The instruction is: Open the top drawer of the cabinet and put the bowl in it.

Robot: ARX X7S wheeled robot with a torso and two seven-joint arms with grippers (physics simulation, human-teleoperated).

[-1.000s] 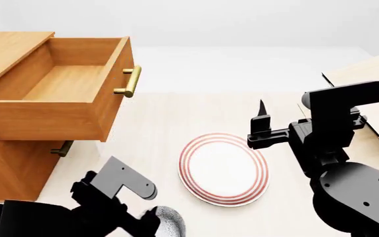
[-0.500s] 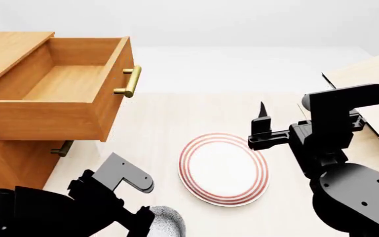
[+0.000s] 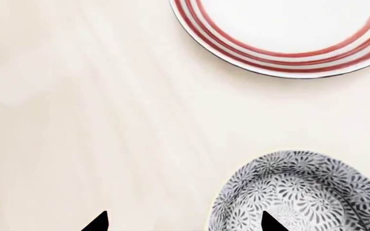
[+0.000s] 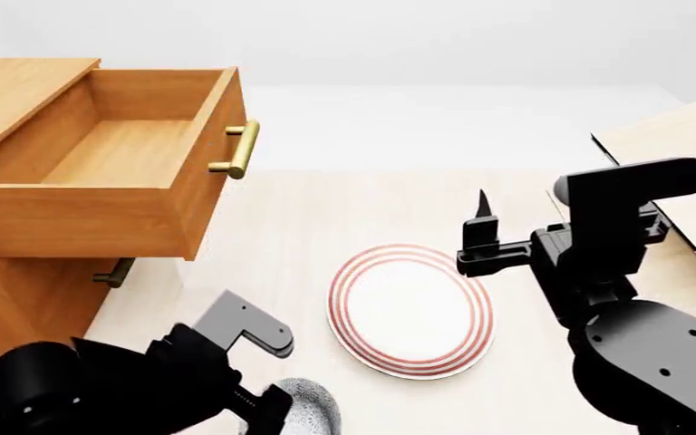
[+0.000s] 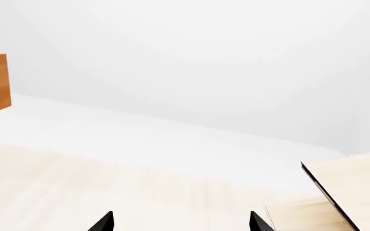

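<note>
Top drawer (image 4: 130, 154) pulled open; bowl (image 3: 304, 192) outside it.
Left gripper (image 3: 183, 222) spread apart over bowl's rim; right gripper (image 5: 180, 222) likewise apart, plate (image 4: 411, 310) at its 8 o'clock.

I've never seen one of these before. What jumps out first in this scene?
The wide-open top drawer of the orange-brown cabinet at the left, showing pale wood inside. Then the red-ringed plate mid-table, and the speckled bowl close under the left tool, whose tips stand apart.
</note>
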